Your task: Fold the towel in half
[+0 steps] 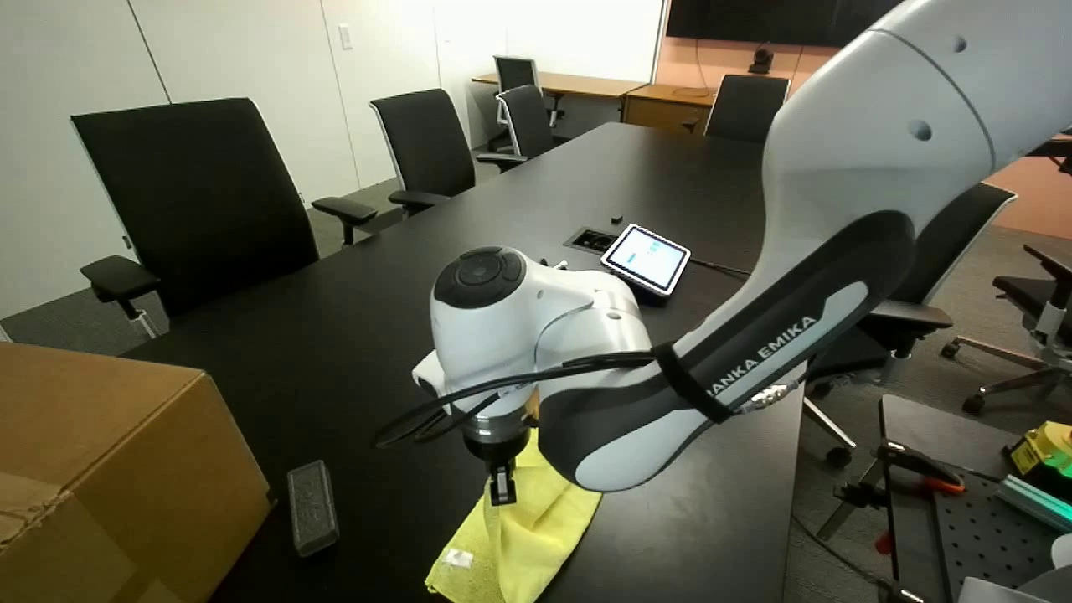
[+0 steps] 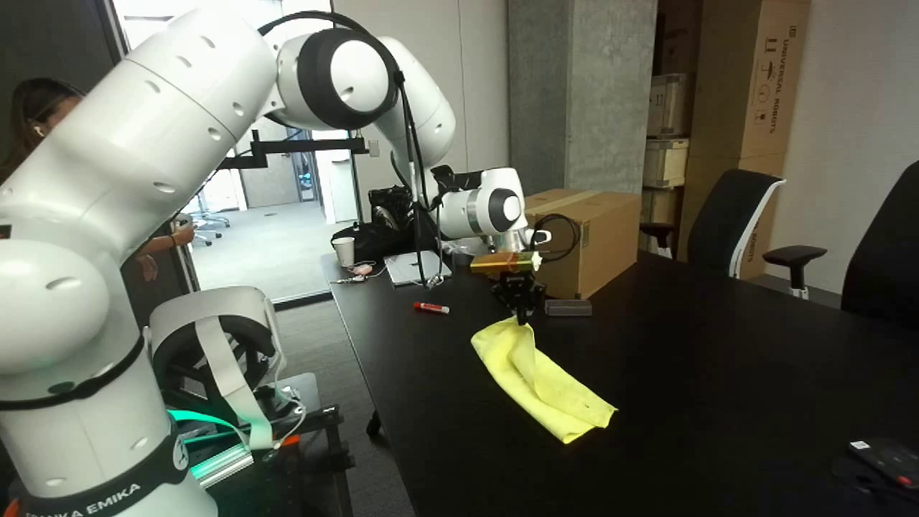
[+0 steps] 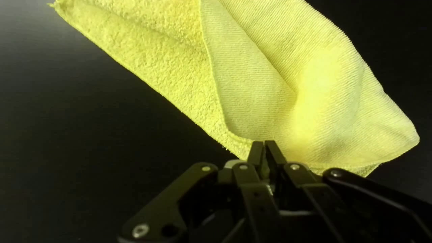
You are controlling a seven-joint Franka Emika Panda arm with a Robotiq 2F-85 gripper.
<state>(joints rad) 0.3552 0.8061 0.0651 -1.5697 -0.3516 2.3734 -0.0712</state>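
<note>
On a black table (image 2: pixel 689 380), a yellow towel (image 2: pixel 540 384) is pinched by the gripper (image 3: pixel 264 145); "FRANKA EMIKA" is read on the arm (image 1: pixel 825 209), "UNIVERSAL ROBOTS" on a tall carton (image 2: pixel 754 133).

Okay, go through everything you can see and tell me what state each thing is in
Towel, partly folded over itself, rumpled, held near one end
Gripper, shut on the towel
Tablet, screen lit
Wall screen, dark
Cardboard box, closed
White cup, standing upright
Silver laptop, closed
Red marker, lying on its side
</note>
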